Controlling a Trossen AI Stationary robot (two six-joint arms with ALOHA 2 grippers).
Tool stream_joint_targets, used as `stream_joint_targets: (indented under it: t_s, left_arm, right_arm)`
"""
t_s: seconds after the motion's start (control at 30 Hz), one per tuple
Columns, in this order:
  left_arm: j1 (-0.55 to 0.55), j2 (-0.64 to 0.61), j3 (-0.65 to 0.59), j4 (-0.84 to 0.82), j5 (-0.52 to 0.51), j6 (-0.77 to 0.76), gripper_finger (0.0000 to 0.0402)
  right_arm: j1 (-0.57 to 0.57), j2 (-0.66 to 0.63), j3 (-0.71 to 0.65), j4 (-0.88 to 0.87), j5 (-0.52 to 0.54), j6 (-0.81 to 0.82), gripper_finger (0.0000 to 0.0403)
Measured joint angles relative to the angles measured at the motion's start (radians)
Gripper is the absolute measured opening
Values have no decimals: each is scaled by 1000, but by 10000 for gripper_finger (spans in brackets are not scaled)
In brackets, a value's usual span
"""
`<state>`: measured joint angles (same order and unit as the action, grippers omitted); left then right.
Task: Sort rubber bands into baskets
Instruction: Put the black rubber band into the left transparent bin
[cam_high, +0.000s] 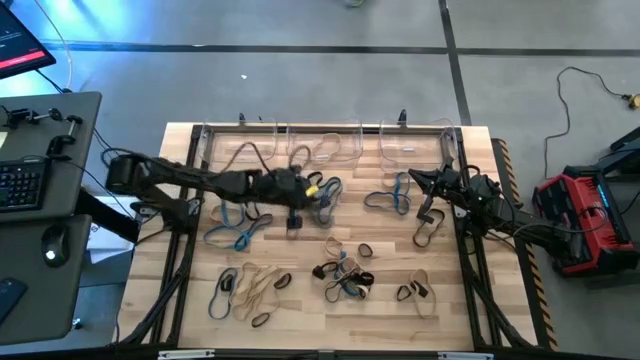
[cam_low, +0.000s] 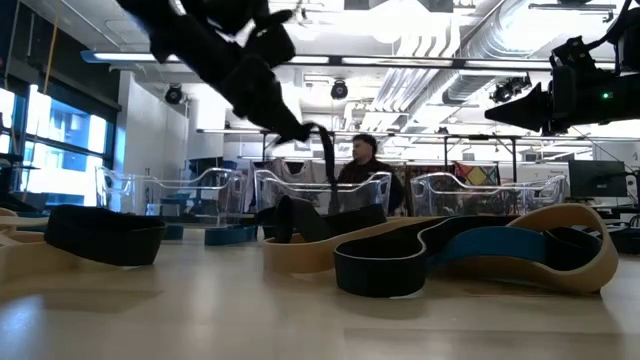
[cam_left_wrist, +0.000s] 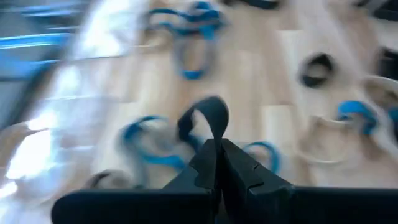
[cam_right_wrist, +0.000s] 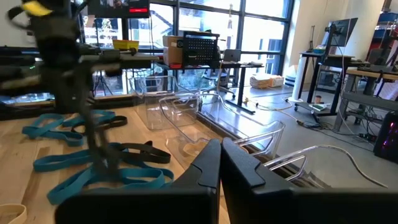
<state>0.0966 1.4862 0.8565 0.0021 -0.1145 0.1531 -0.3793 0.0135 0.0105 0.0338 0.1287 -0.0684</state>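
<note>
Rubber bands in black, tan and blue lie scattered over the wooden table (cam_high: 390, 300), with a blue cluster (cam_high: 235, 228) at the left and a mixed pile (cam_high: 345, 275) toward the near edge. Three clear baskets (cam_high: 235, 150), (cam_high: 325, 145), (cam_high: 420, 145) stand in a row along the far edge. My left gripper (cam_high: 296, 205) is over the table's middle, in front of the middle basket (cam_low: 320, 190), shut on a black rubber band (cam_low: 328, 165). My right gripper (cam_high: 414, 178) waits shut, with nothing in it, at the right, near the right basket. My left gripper pinches the black rubber band between its two shut fingers, which slant down. A loop of the band (cam_left_wrist: 208, 115) sticks out past the fingertips. In the low view the band hangs slack below the fingers (cam_low: 300, 128); other bands in front hide its lower end.
A long tan, black and blue band tangle (cam_low: 470, 255) and a black band (cam_low: 105, 235) lie near the low camera. A side desk with a keyboard (cam_high: 20, 185) and mouse stands to the left, and a red device (cam_high: 585, 215) sits on the floor to the right. A person (cam_low: 365, 160) is behind the baskets.
</note>
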Motion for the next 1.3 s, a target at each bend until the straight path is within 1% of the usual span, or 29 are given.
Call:
stream_joint_targets:
  t_s: [0.23,0.37,0.53,0.63,0.87,1.03,1.13,1.3]
  left_arm:
    - [103,-174,18,-57,-126,4,1]
    - [172,-255,18,-70,-233,7,1]
    - [270,-315,18,-103,-344,-8,0]
    - [338,-332,18,-150,-383,-44,0]
    - [524,-321,18,-326,-376,-145,0]
    - [639,-279,17,-360,-276,-152,0]
    - [692,-234,17,-362,-228,-152,0]
    - [741,-148,17,-411,-205,-151,0]
  right_arm:
    - [0,7,0,0,0,0,0]
    - [0,7,0,0,0,0,0]
    - [0,7,0,0,0,0,0]
    - [0,7,0,0,0,0,0]
    - [0,7,0,0,0,0,0]
    - [0,7,0,0,0,0,0]
    - [0,7,0,0,0,0,0]
    - [0,7,0,0,0,0,0]
